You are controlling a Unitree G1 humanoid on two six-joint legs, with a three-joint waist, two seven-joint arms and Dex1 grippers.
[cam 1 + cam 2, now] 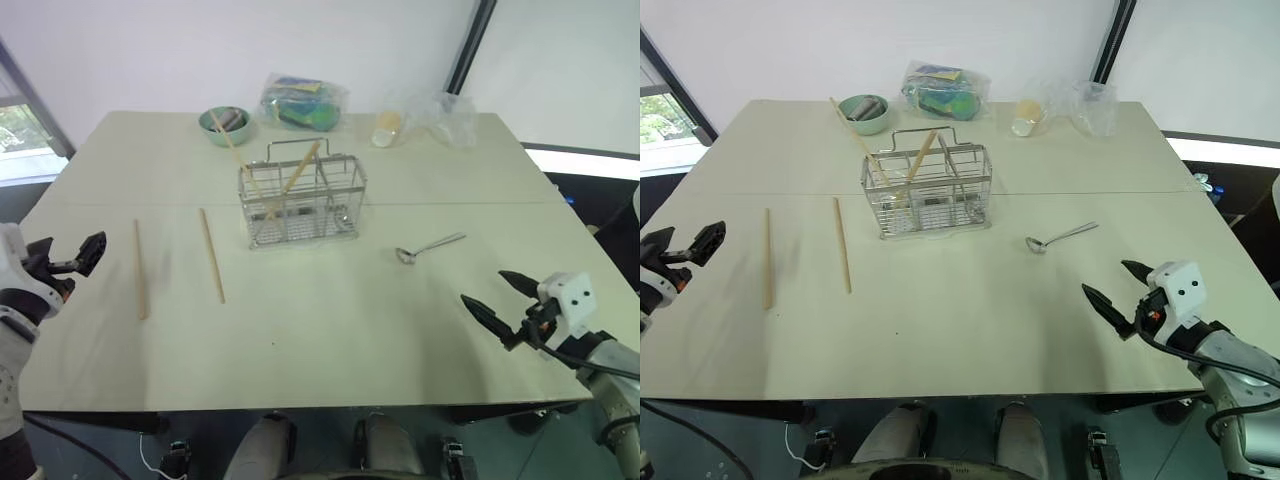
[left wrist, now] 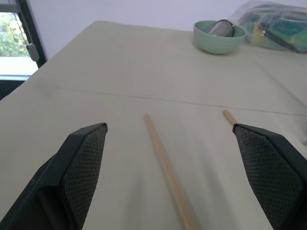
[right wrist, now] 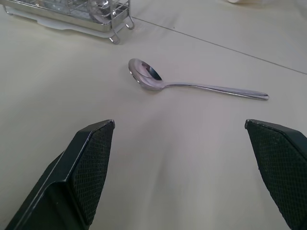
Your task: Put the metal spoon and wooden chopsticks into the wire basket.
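- The wire basket (image 1: 302,204) stands upright on the pale table (image 1: 320,340), a little left of centre and toward the far side, its tall loop handle rising above the compartments.
- Two wooden chopsticks (image 1: 296,176) already lean inside the basket, crossing each other, with their upper ends sticking out above the rim.
- Two more wooden chopsticks lie flat on the table left of the basket: one (image 1: 211,255) just beside it, the other (image 1: 140,269) farther left, roughly parallel and apart from each other.
- The metal spoon (image 1: 429,247) lies on the table right of the basket, bowl toward the basket and handle pointing away to the right and far side; it touches neither the basket nor any gripper.
- The left gripper (image 1: 66,258) hangs over the left edge of the table with its fingers spread wide and nothing between them; the two loose chopsticks lie ahead of it.
- The right gripper (image 1: 503,302) hovers over the near right part of the table, fingers wide apart and empty, with the spoon lying well ahead of it.
- At the far edge sit a small green bowl (image 1: 225,125), a plastic bag with colourful contents (image 1: 303,103), and clear plastic items (image 1: 448,118) to the right.
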